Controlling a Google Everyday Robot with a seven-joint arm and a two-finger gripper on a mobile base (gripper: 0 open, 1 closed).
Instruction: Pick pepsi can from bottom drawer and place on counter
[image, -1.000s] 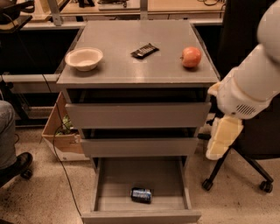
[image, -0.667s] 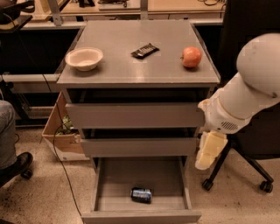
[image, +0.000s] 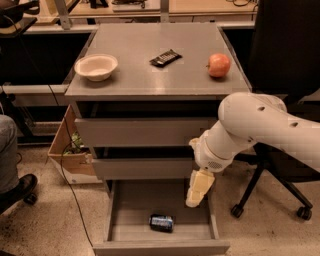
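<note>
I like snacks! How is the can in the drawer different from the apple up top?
The pepsi can is dark blue and lies on its side in the open bottom drawer; the apple is red, round and sits on the counter. Both are small. The pincer hangs above the drawer, touching neither.

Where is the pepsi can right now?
In the camera view, the pepsi can lies on its side, front-centre in the open bottom drawer; the end effector hangs above its right part.

Office-like lab: desks (image: 200, 7), rolling chair (image: 282, 55), 3-drawer cabinet (image: 142, 132); gripper (image: 196, 197) hangs above the open bottom drawer (image: 160, 246).
</note>
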